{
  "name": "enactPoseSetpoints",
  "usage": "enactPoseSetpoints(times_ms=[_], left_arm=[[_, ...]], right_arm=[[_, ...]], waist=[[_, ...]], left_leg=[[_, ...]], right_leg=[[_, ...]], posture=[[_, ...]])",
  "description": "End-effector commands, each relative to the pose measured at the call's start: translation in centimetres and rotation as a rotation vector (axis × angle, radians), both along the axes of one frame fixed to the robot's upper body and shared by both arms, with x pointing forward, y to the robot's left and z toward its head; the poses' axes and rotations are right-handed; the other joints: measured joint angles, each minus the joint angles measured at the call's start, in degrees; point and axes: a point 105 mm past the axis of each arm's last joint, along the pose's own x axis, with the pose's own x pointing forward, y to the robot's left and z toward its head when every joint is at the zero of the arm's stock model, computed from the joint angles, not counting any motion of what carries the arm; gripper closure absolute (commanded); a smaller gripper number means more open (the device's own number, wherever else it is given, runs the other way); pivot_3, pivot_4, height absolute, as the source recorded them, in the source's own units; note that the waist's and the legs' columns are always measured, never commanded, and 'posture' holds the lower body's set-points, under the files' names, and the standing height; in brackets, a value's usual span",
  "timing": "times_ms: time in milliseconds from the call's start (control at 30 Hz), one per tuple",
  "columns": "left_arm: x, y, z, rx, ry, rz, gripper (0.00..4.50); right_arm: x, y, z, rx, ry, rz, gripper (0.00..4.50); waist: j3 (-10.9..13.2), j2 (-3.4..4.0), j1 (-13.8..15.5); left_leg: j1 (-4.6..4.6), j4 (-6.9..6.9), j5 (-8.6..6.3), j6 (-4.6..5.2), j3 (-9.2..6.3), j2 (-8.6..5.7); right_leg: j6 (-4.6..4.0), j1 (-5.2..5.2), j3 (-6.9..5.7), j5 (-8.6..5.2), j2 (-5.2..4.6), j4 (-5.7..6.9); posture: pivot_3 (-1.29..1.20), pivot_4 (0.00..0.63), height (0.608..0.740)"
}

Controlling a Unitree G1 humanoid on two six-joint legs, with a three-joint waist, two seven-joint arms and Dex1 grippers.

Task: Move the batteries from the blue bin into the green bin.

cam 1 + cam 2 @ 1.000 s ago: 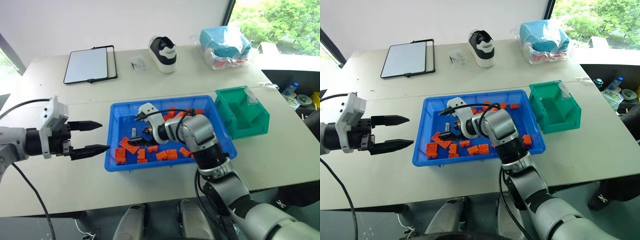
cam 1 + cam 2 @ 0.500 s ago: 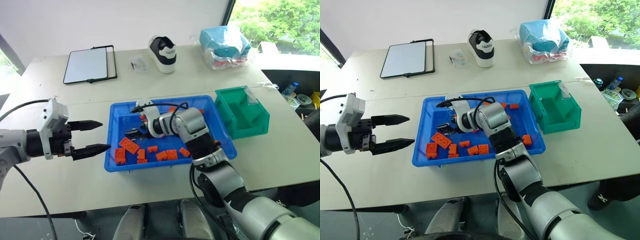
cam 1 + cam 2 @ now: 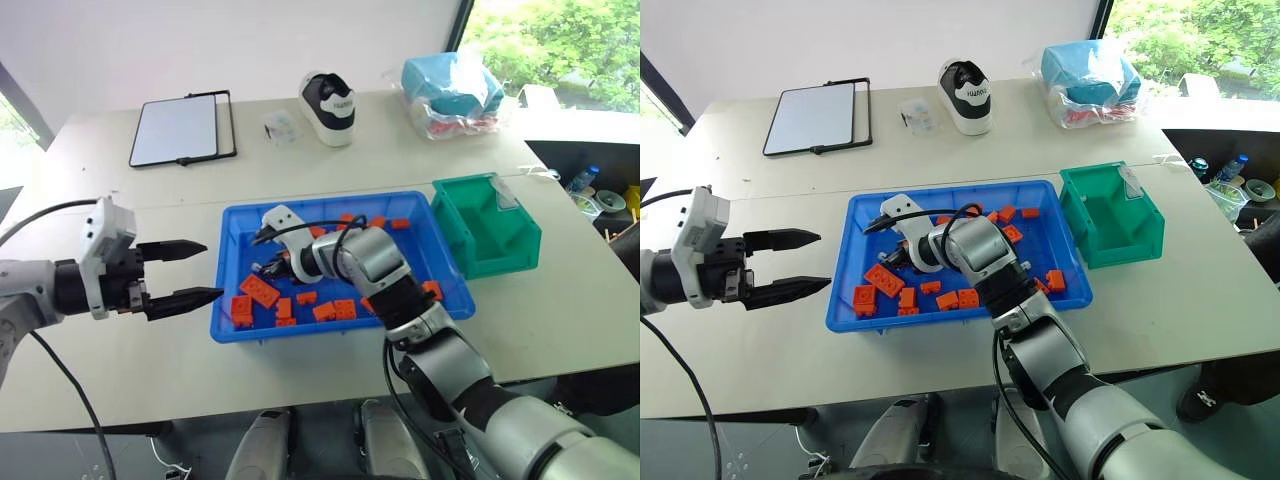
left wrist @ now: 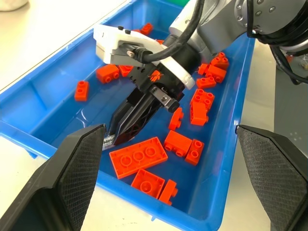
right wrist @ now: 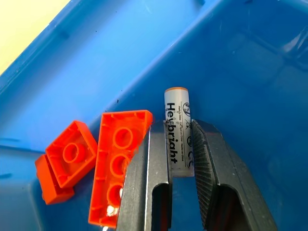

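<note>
The blue bin [image 3: 232, 222] surrounds the right pincer [image 5: 179, 159], which is clamped on a battery [image 5: 177, 126] whose long axis runs along the fingers. The green bin [image 3: 487, 237] sits well off to its right. The left pincer [image 3: 182, 273] gapes outside the blue bin.

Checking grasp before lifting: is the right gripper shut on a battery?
Yes: right gripper is shut on the slim silver-white battery, inside the shallow blue plastic bin.
</note>
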Motion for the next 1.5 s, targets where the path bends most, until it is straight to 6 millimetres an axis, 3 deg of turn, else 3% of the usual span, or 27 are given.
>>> enactPoseSetpoints(times_ms=[33,133,200,267,333,367,433,567,700,800,933,1033,1100,1233,1500], left_arm=[[0.1,-0.3,0.6,-0.005,-0.039,-0.023,0.0],[0.2,-0.7,0.5,-0.019,-0.037,-0.041,0.0],[0.2,-1.1,0.4,-0.029,-0.034,-0.054,0.0],[0.3,-1.4,0.2,-0.034,-0.033,-0.061,0.0],[0.5,-1.4,0.1,-0.036,-0.033,-0.062,0.0],[0.6,-1.4,0.1,-0.036,-0.033,-0.063,0.0],[0.9,-1.6,0.0,-0.042,-0.035,-0.074,0.0],[1.8,-2.3,0.2,-0.055,-0.044,-0.108,0.0],[2.6,-2.7,0.5,-0.057,-0.054,-0.13,0.0],[2.8,-2.9,0.7,-0.06,-0.055,-0.139,0.0],[2.7,-3.0,0.7,-0.059,-0.051,-0.15,0.0],[2.6,-3.1,0.7,-0.056,-0.047,-0.154,0.0],[2.6,-3.1,0.6,-0.054,-0.046,-0.155,0.0],[2.4,-3.3,0.7,-0.056,-0.05,-0.154,0.0],[1.3,-3.4,0.7,-0.049,-0.043,-0.152,0.0]], right_arm=[[0.5,-2.1,5.7,0.116,-0.139,-0.017,4.42],[0.6,-6.3,10.2,0.197,-0.223,-0.103,4.42],[1.0,-11.0,13.0,0.23,-0.303,-0.231,4.42],[1.1,-16.5,14.9,0.226,-0.365,-0.389,4.42],[0.9,-19.2,15.6,0.209,-0.395,-0.477,4.42],[0.8,-20.6,15.7,0.193,-0.405,-0.521,4.42],[0.0,-25.3,15.0,0.099,-0.42,-0.665,4.42],[-1.0,-29.0,12.1,0.001,-0.375,-0.779,4.42],[-1.0,-30.8,10.5,-0.102,-0.411,-0.847,2.4],[-0.8,-30.6,11.8,-0.114,-0.527,-0.811,0.91],[-1.3,-26.5,14.9,-0.034,-0.701,-0.546,0.91],[-1.8,-23.7,15.3,0.025,-0.708,-0.363,0.91],[-2.2,-22.2,14.4,0.023,-0.668,-0.254,0.91],[-3.7,-17.8,9.8,0.01,-0.438,0.015,0.91],[-4.2,-14.2,4.5,-0.044,-0.306,0.17,0.91]], waist=[[0.0,0.0,0.1],[0.0,-0.01,0.3],[0.0,0.0,0.4],[0.0,-0.01,0.8],[0.0,-0.02,1.3],[0.0,-0.02,1.2],[0.0,-0.04,1.4],[0.1,-0.05,1.7],[0.1,-0.04,1.2],[0.1,-0.02,1.4],[0.2,-0.08,1.4],[0.2,-0.14,1.3],[0.2,-0.19,1.5],[0.3,-0.27,1.6],[0.3,-0.29,1.6]], left_leg=[[-0.02,0.01,0.0,0.0,0.0,0.0],[-0.07,0.01,0.0,0.0,0.0,0.0],[-0.1,0.01,0.0,0.0,0.0,0.0],[-0.13,0.01,-0.01,0.02,0.01,0.0],[-0.18,0.01,-0.03,0.05,0.05,0.0],[-0.18,0.01,-0.04,0.06,0.09,0.0],[-0.17,0.0,-0.06,0.1,0.23,0.11],[-0.23,0.06,-0.07,0.13,0.32,0.14],[-0.3,0.27,-0.07,0.16,0.47,0.15],[-0.3,0.31,-0.08,0.17,0.49,0.15],[-0.3,0.29,-0.08,0.18,0.47,0.15],[-0.3,0.3,-0.09,0.2,0.46,0.2],[-0.3,0.32,-0.09,0.2,0.45,0.2],[-0.31,0.35,-0.1,0.2,0.44,0.19],[-0.36,0.35,-0.1,0.19,0.37,0.19]], right_leg=[[0.0,-0.01,0.0,0.0,-0.02,-0.01],[0.01,-0.02,-0.01,0.0,-0.04,-0.03],[0.01,-0.02,-0.03,0.0,-0.06,-0.06],[0.0,-0.03,-0.03,-0.01,-0.08,-0.1],[-0.01,-0.04,-0.05,-0.01,-0.09,-0.18],[-0.07,-0.04,-0.04,-0.05,-0.1,-0.19],[-0.15,-0.07,0.04,-0.1,-0.08,-0.2],[-0.17,-0.03,0.07,-0.11,-0.08,-0.27],[-0.16,-0.04,0.17,-0.1,-0.06,-0.28],[-0.13,-0.05,0.19,-0.08,-0.05,-0.27],[0.0,-0.04,0.18,-0.02,-0.03,-0.27],[0.03,-0.04,0.17,0.0,0.01,-0.27],[0.02,-0.03,0.17,-0.01,0.01,-0.28],[0.0,0.0,0.17,-0.02,-0.01,-0.33],[-0.06,-0.02,0.18,-0.05,-0.03,-0.36]], posture=[[0.0,0.15,0.731],[0.0,0.15,0.731],[0.0,0.15,0.731],[0.0,0.15,0.731],[0.0,0.15,0.731],[0.0,0.15,0.731],[0.0,0.15,0.731],[0.0,0.15,0.731],[0.0,0.15,0.731],[0.0,0.15,0.731],[0.0,0.15,0.731],[0.0,0.15,0.731],[0.0,0.15,0.731],[0.0,0.15,0.731],[0.0,0.15,0.731]])
